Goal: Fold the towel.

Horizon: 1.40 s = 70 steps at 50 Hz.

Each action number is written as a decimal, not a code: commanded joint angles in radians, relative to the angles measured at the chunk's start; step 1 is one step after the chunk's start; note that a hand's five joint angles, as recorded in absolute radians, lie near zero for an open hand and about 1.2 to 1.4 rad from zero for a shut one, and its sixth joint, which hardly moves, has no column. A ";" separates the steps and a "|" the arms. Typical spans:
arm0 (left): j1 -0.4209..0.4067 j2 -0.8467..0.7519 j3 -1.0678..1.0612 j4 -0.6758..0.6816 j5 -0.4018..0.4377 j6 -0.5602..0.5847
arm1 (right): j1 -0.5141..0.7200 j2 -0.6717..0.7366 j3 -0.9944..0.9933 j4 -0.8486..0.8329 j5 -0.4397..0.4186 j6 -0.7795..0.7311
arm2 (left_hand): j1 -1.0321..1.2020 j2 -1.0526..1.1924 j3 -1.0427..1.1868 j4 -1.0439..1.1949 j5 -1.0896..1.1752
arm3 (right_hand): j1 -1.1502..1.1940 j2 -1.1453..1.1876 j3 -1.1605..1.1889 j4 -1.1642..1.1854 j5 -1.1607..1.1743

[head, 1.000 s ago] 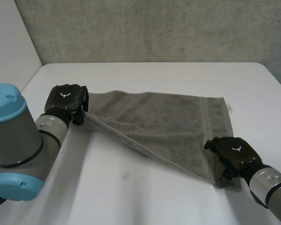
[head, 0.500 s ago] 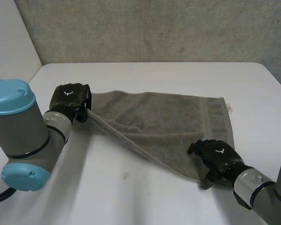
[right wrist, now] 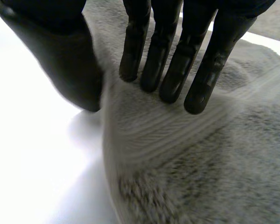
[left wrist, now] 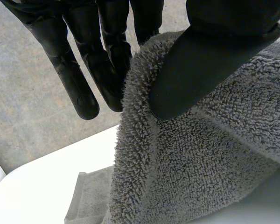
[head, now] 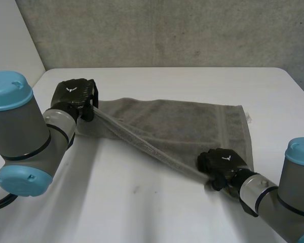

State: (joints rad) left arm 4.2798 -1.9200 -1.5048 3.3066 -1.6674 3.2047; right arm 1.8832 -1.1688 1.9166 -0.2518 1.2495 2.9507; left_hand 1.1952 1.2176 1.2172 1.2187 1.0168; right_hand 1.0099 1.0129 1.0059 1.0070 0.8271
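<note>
A grey towel (head: 187,126) lies spread across the white table (head: 142,212), its near edge drawn into a taut ridge between my two hands. My left hand (head: 73,98) holds the towel's left near corner a little above the table. In the left wrist view its thumb (left wrist: 210,56) pinches the towel (left wrist: 186,163) against the fingers (left wrist: 107,70). My right hand (head: 222,163) is at the towel's right near corner. In the right wrist view its fingers (right wrist: 177,60) lie on the towel (right wrist: 200,163), and the cloth's edge bunches up between them and the thumb (right wrist: 65,51).
A grey wall (head: 167,30) stands behind the table's far edge. My left arm (head: 20,142) stands at the table's near left, my right arm (head: 278,202) at its near right. Bare table lies in front of the towel.
My right hand slid left along the towel's near edge and closed on the corner. The near edge has drawn up into a tight ridge. The left hand kept its grip.
</note>
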 commanded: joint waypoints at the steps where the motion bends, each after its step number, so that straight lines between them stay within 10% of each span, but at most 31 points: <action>1: 0.000 0.002 0.005 -0.009 0.000 -0.016 | -0.019 -0.017 -0.005 -0.026 0.088 -0.013 | 0.201 0.179 0.179 0.178 0.205 | 0.273 0.270 0.277 0.276 0.281; 14: 0.002 -0.001 -0.040 -0.022 -0.002 -0.017 | -0.107 -0.101 0.039 0.003 0.093 -0.036 | 0.201 0.179 0.179 0.178 0.205 | -0.150 -0.153 -0.146 -0.147 -0.142; 24: 0.005 -0.002 -0.054 -0.024 -0.003 -0.017 | -0.136 -0.106 0.047 0.048 0.080 -0.090 | 0.201 0.179 0.179 0.178 0.205 | 0.368 0.365 0.372 0.371 0.376; 52: 0.006 0.168 -0.508 -0.127 0.006 0.001 | -0.230 -0.295 0.067 0.105 -0.012 -0.268 | 0.184 0.161 0.162 0.160 0.188 | 0.386 0.383 0.390 0.389 0.395; 54: 0.009 0.187 -0.529 -0.127 0.006 0.007 | -0.226 -0.278 0.070 0.105 -0.012 -0.298 | 0.031 0.009 0.009 0.008 0.035 | 0.386 0.383 0.390 0.389 0.395; 58: 0.020 0.234 -0.540 -0.125 0.009 0.046 | -0.225 -0.258 0.071 0.106 -0.010 -0.323 | -1.021 -1.043 -1.043 -1.044 -1.017 | 0.386 0.383 0.390 0.389 0.395; 70: -0.006 0.268 -0.376 -0.091 0.091 0.078 | -0.220 -0.232 0.091 0.097 -0.012 -0.335 | -1.014 -1.036 -1.036 -1.037 -1.010 | 0.386 0.383 0.390 0.389 0.395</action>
State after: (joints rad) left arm 4.2926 -1.6527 -1.9680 3.2006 -1.6182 3.2880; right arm 1.6612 -1.4130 1.9987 -0.1488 1.2370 2.6140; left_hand 0.1854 0.1779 0.1783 0.1783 0.0363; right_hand 1.3336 1.3326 1.3371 1.3387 1.1731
